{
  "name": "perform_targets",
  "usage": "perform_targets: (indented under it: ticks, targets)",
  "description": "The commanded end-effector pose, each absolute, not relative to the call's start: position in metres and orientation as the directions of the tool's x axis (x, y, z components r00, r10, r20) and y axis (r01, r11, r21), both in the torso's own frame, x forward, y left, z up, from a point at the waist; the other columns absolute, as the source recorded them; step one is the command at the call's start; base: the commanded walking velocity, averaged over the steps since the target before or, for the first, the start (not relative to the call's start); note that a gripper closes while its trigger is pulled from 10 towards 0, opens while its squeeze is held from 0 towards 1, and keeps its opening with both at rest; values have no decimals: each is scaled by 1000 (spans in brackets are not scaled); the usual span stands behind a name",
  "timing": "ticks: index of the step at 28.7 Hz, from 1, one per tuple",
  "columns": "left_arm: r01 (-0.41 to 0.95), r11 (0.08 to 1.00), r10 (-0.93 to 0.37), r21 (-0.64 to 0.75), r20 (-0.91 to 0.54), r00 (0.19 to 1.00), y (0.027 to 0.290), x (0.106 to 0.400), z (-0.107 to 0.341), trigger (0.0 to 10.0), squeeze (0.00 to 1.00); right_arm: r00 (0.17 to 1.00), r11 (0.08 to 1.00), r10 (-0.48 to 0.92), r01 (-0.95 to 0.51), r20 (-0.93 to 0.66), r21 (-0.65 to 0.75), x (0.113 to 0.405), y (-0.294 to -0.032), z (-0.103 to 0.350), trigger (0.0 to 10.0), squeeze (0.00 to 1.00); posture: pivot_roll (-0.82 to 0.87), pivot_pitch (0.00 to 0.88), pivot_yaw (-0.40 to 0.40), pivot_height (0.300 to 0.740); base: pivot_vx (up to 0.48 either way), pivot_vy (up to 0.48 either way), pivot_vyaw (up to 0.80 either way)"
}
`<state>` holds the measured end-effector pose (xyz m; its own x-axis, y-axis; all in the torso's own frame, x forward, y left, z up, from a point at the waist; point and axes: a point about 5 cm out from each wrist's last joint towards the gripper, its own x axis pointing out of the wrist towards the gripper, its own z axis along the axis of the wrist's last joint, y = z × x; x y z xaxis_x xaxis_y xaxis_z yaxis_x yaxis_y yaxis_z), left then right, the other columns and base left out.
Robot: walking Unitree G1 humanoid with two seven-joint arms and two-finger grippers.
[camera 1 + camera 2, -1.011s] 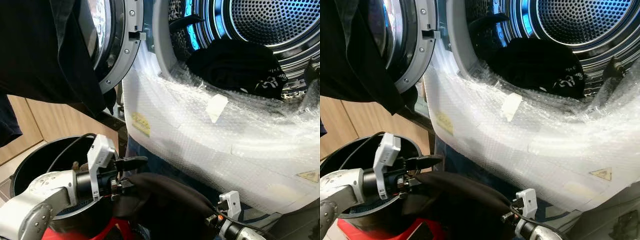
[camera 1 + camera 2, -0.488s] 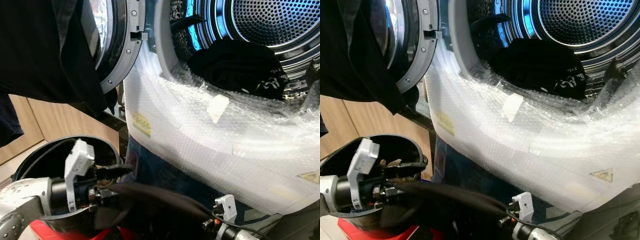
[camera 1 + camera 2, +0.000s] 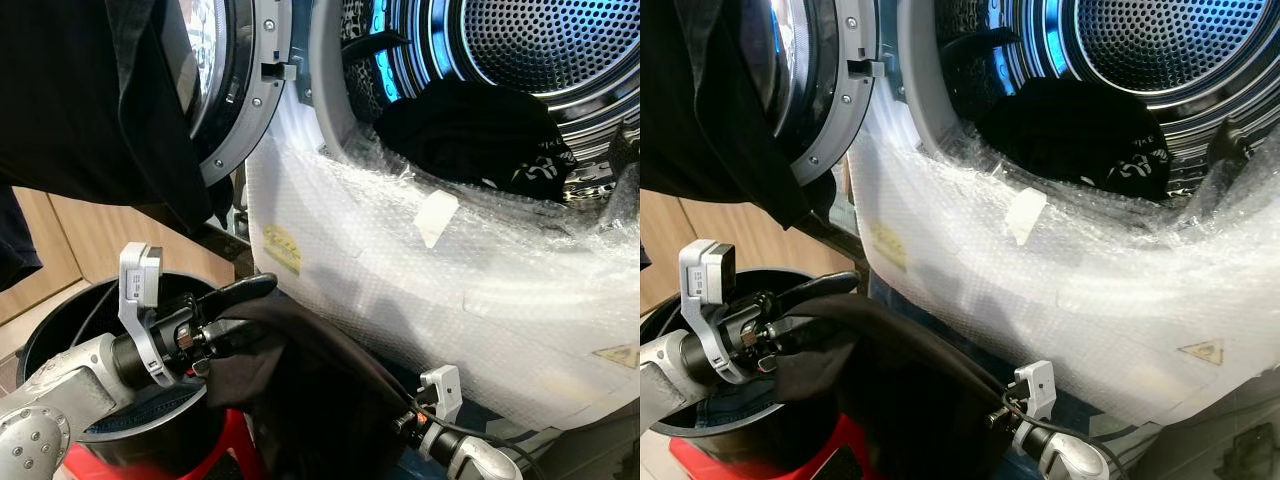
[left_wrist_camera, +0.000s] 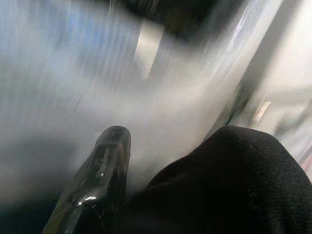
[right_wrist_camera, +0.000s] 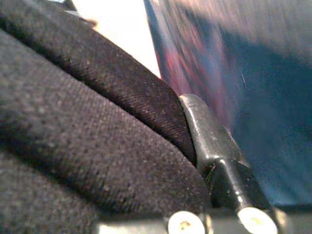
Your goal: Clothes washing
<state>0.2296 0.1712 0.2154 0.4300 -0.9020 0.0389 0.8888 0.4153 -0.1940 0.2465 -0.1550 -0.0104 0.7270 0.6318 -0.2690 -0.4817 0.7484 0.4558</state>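
Black cloth stretches between both grippers below the washer: left gripper pinches one end above the bin; right gripper, seen close, clamps the other.

There was one washing machine, its front wrapped in bubble wrap, with one open door hinged beside it. Three dark garments could be counted: one inside the machine's drum, one draped over that door, and one below the machine's opening, stretched between two grippers, the left gripper and the right gripper. One black bucket stood below the door.
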Motion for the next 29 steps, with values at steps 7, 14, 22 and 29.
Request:
perform_targets:
  ticks: [7, 14, 22, 29]
  targets:
    - [892, 442, -894, -93, 28, 447, 166, 235, 219, 0, 0, 754, 817, 531, -336, -386, 469, 228, -185, -28, 0, 0, 198, 26, -125, 740, 0, 0, 0]
    - [930, 353, -932, -100, 48, 359, 161, 227, 219, 0, 0, 747, 812, 546, -363, -378, 457, 232, -185, -25, 0, 0, 193, 30, -127, 740, 0, 0, 0]
    - [952, 289, -942, -103, 147, 302, 165, 217, 232, 0, 0, 702, 825, 552, -386, -449, 412, 224, -187, -33, 0, 0, 196, 33, -131, 740, 0, 0, 0]
    - [942, 334, -876, -24, 361, 320, 184, 218, 276, 0, 0, 690, 869, 482, -297, -541, 396, 207, -198, -48, 0, 0, 203, 34, -133, 740, 0, 0, 0]
